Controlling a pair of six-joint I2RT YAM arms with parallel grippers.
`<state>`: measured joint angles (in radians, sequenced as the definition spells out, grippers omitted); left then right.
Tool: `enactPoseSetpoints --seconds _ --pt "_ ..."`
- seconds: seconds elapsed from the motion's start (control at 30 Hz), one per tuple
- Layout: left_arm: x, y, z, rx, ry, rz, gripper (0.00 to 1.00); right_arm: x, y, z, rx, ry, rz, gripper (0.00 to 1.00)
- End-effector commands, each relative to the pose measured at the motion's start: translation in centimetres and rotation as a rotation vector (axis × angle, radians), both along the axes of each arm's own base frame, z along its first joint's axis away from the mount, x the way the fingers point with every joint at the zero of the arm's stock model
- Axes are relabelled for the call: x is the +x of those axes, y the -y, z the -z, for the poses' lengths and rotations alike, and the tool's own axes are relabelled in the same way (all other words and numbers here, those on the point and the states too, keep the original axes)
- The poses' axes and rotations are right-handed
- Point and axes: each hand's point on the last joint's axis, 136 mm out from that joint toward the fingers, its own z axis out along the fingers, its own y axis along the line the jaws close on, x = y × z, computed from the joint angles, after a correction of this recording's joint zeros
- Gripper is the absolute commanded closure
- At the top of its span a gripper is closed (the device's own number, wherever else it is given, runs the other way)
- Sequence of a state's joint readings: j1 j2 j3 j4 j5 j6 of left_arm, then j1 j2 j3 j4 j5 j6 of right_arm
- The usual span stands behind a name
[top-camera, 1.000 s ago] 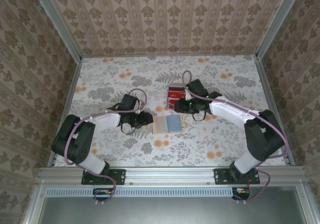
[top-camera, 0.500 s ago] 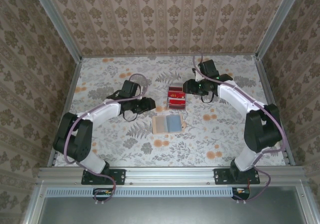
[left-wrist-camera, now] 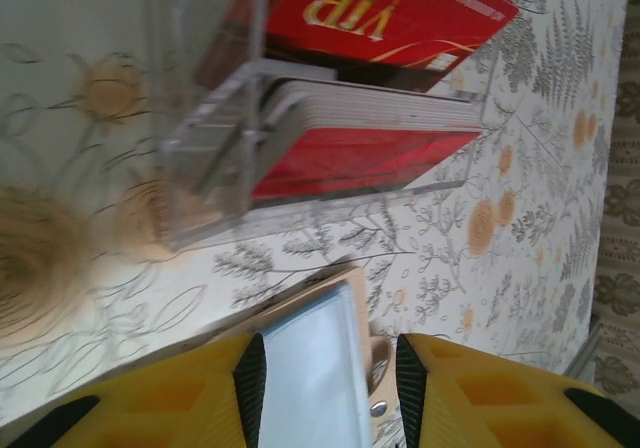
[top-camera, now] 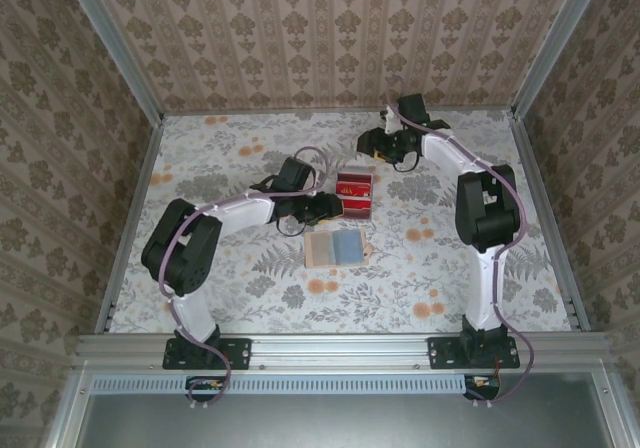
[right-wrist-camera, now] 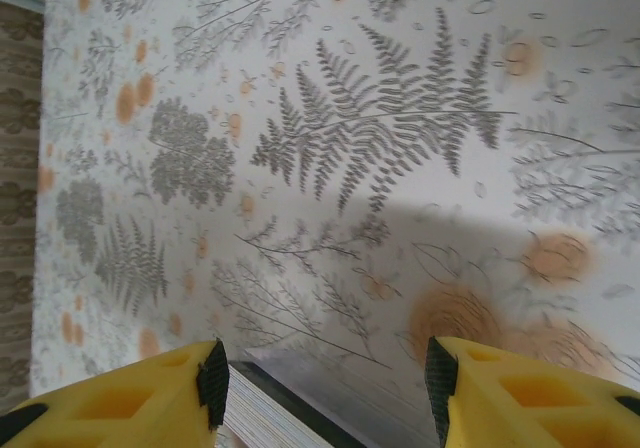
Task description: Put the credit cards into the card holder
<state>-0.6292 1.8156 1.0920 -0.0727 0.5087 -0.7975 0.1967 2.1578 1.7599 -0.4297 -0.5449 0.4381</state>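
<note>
**Arms swapping places over the credit cards (top-camera: pixel 353 192)**

Floral table (top-camera: pixel 200 168) is carrying the whole scene. The left arm is reaching in from the left of the card holder (top-camera: pixel 335 247). The left gripper (left-wrist-camera: pixel 328 368) is hovering just beyond the holder's far-left corner, jaws partly open and gripping nothing. The right gripper (right-wrist-camera: pixel 325 378) is hanging well beyond the holder and slightly to its right, jaws spread wide and also empty. The holder is lying flat and open, pale inner faces turned up. Just beyond it, a clear stand (left-wrist-camera: pixel 205 143) is keeping the red cards propped in tight stacks.

The step in hand is probably the left arm taking a card from the stand. Doing it well likely means:
- closing on the edge of a single card, not the stack
- lifting it clear without tipping the stand toward the holder
- feeding it into a holder pocket at a shallow angle

Compared with a second ago, the left arm is stretching farther; it was resting directly left of the holder. The right arm was working just beyond the holder, at the cards, and is now pulling well away with wider jaws. Holder and cards are lying where they were.
</note>
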Motion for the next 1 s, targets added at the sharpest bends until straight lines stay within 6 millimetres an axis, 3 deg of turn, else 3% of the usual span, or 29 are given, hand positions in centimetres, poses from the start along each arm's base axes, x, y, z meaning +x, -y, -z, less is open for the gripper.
enactPoseSetpoints --seconds 0.0,0.2,0.57,0.97 --pt "1.0 0.5 0.1 -0.021 -0.006 -0.018 0.59 -1.0 -1.8 0.9 0.047 -0.076 -0.056 0.42" --pt "2.8 -0.1 0.6 -0.041 -0.02 -0.046 0.59 -2.7 -2.8 1.7 0.052 -0.111 -0.111 0.42" --pt "5.9 -0.1 1.3 -0.05 -0.038 -0.03 0.59 -6.5 -1.9 2.4 0.029 -0.148 -0.111 0.42" --pt "10.0 -0.8 -0.3 -0.057 0.014 -0.046 0.6 -9.8 -0.7 2.7 -0.043 -0.148 -0.092 0.42"
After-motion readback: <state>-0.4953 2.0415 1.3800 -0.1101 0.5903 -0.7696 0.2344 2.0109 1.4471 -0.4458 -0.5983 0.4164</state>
